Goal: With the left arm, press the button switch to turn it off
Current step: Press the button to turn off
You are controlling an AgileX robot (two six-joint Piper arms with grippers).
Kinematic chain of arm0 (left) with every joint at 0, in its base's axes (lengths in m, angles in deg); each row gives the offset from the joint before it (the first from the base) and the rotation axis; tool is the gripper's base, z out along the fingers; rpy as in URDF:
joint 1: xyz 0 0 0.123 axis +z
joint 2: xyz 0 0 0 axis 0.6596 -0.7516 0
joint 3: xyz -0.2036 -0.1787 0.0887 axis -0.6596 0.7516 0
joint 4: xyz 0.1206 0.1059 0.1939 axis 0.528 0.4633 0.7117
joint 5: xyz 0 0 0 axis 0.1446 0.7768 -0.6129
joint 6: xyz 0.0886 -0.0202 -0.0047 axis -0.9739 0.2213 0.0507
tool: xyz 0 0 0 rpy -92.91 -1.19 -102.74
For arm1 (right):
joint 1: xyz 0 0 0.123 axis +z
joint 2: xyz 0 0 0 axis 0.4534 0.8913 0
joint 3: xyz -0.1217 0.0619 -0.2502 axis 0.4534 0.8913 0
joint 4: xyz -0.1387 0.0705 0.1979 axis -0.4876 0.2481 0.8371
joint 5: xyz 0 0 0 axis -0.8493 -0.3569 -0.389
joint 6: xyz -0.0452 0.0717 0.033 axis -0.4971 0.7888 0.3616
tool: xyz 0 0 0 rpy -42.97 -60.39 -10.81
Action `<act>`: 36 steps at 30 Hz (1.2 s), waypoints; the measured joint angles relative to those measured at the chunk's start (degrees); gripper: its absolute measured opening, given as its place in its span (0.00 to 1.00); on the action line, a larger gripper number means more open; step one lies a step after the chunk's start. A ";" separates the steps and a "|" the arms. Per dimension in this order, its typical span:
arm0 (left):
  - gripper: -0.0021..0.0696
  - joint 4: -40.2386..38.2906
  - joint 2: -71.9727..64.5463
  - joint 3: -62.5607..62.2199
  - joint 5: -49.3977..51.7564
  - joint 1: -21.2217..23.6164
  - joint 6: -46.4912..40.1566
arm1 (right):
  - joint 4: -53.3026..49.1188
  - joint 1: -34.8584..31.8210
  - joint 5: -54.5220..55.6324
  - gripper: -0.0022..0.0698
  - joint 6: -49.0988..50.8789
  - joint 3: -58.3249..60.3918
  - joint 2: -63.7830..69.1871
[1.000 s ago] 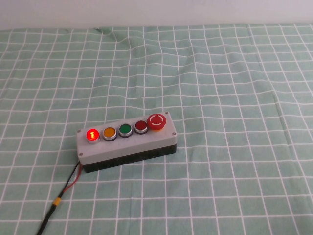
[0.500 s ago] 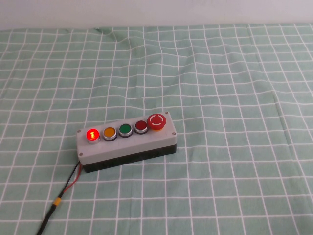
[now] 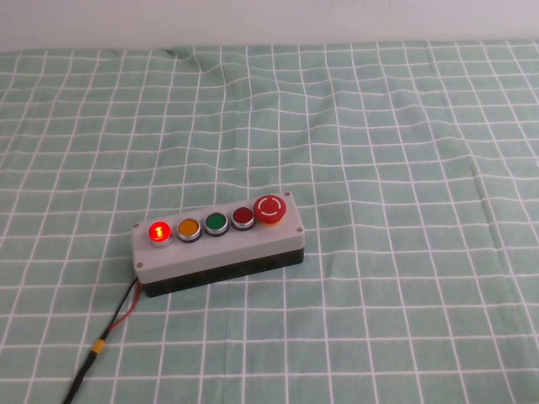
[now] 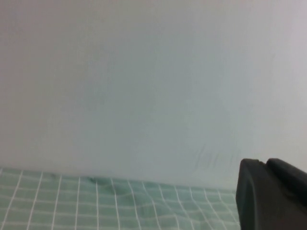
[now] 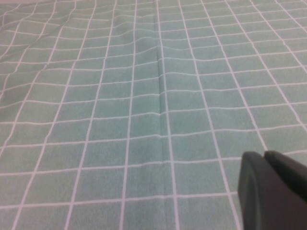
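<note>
You see only a black corner of the left gripper (image 4: 271,194) in the left wrist view, cut off by the frame edge, so you cannot tell how its jaws stand or whether it holds anything; behind it is a pale blank wall (image 4: 144,86) and a strip of the green checked tablecloth (image 4: 96,206), which puts the gripper up off the table and pointed at the far edge. The right gripper (image 5: 273,191) shows the same way in the right wrist view: one dark corner, cropped, jaw state unreadable, hanging over bare cloth with a crease running through the grid. Neither arm appears in the high view, so you cannot place either one relative to the box. The button switch (image 3: 157,231) sits at the left end of the row on the grey control box (image 3: 219,252), glowing bright red with a "1" on its face, nothing touching it. Beside it along the lid run an orange button (image 3: 188,228), a green button (image 3: 216,223), a darker red button (image 3: 242,217) and the large red mushroom button (image 3: 269,209) at the right end. The box lies slightly skewed on the cloth, left of centre, near the robot's side. A red and black cable (image 3: 109,328) leaves its left end and runs off the bottom edge; its far end is out of view.
</note>
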 joint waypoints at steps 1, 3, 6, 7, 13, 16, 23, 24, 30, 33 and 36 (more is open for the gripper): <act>0.02 -0.59 -0.95 0.00 0.67 0.00 0.00 | 0.00 0.00 0.00 0.01 0.00 0.00 0.00; 0.02 -1.05 -2.79 -0.14 2.49 0.00 0.00 | 0.00 0.00 0.00 0.01 0.00 0.00 0.00; 0.02 -1.78 -6.55 -1.66 7.23 0.00 -0.41 | 0.00 0.00 0.00 0.01 0.00 0.00 0.00; 0.02 -2.05 -7.93 -2.65 9.36 0.00 -0.89 | 0.00 0.00 0.00 0.01 0.00 0.00 0.00; 0.02 -4.55 -16.58 -10.88 23.17 0.00 -6.72 | 0.00 0.00 0.00 0.01 0.00 0.00 0.00; 0.02 -6.88 -21.41 -14.36 29.04 0.00 -10.06 | 0.00 0.00 0.00 0.01 0.00 0.00 0.00; 0.02 -11.95 -31.67 -17.28 35.93 0.00 -14.65 | 0.00 0.00 0.00 0.01 0.00 0.00 0.00; 0.02 -12.37 -32.80 -17.28 36.05 0.00 -14.92 | 0.00 0.00 0.00 0.01 0.00 0.00 0.00; 0.02 -13.99 -39.71 -17.28 36.34 0.00 -16.17 | 0.00 0.00 0.00 0.01 0.00 0.00 0.00; 0.02 -13.99 -42.10 -17.28 36.34 0.00 -16.35 | 0.00 0.00 0.00 0.01 0.00 0.00 0.00; 0.02 -14.13 -44.33 -17.28 36.34 0.00 -16.44 | 0.00 0.00 0.00 0.01 0.00 0.00 0.00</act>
